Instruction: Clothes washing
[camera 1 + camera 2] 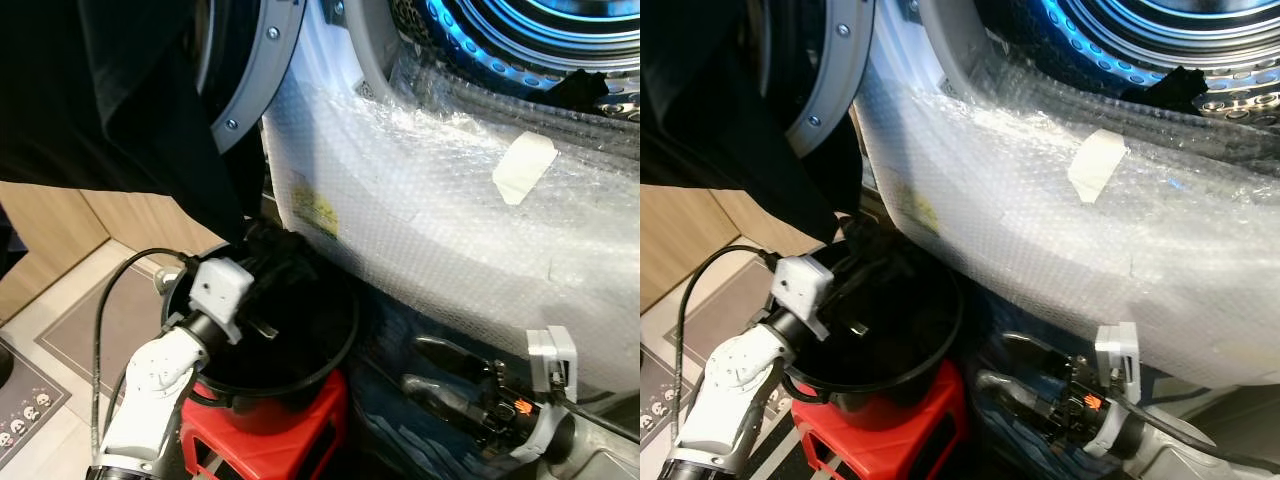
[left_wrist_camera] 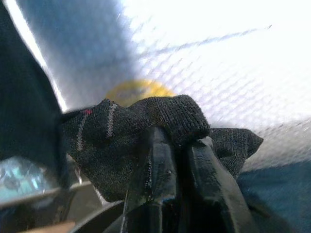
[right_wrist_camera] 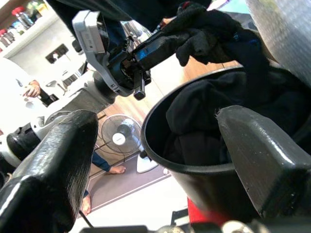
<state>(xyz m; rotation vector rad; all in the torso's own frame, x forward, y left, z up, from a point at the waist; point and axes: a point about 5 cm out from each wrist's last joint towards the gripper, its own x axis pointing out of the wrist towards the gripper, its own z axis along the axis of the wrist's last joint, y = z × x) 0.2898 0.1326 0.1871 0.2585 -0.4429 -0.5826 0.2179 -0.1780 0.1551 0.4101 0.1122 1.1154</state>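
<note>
Bubble wrap (image 1: pixel 430 200) covers the front of the washing machine (image 1: pixel 330 60) ahead of you, with a strip of tape (image 1: pixel 523 167) stuck on it, the drum (image 1: pixel 520 40) open above and the round door (image 1: pixel 245 70) swung out to your left. Below the machine a black bucket (image 1: pixel 335 345) sits on a red stool (image 1: pixel 270 440), dark clothes heaped inside it. Your left arm reaches up and forward over the bucket's near rim, and your left gripper (image 2: pixel 180 141) has its fingers clamped together on a dark knitted garment (image 2: pixel 146 121), which bunches around the fingertips just above the bucket, close to the machine's front. Your right arm lies low beside the stool, and your right gripper (image 1: pixel 440 375) has its fingers spread wide, empty, facing the bucket's wall.
</note>
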